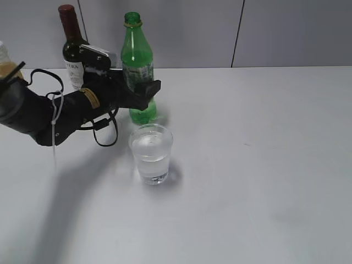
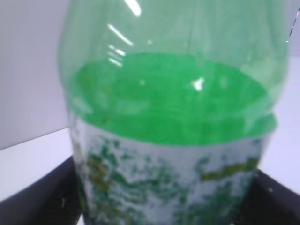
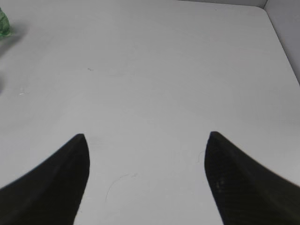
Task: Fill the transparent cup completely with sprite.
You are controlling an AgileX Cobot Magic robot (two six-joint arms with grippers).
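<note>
The transparent cup [image 1: 151,152] stands on the white table, filled nearly to its rim with clear sprite. Just behind it the green sprite bottle [image 1: 137,60] stands upright, capped, its base on the table. My left gripper [image 1: 144,87] is open around the bottle's label band; the left wrist view is filled by the bottle [image 2: 173,122] between the dark fingers. My right gripper [image 3: 146,161] is open and empty over bare table, out of the exterior view. A bit of the green bottle's base [image 3: 3,23] shows at the top left of the right wrist view.
A dark wine bottle with a red cap [image 1: 72,47] stands behind my left arm. A yellowish juice bottle [image 1: 7,65] is at the far left edge. The white table [image 1: 264,165] stretches to the right, with a grey wall behind.
</note>
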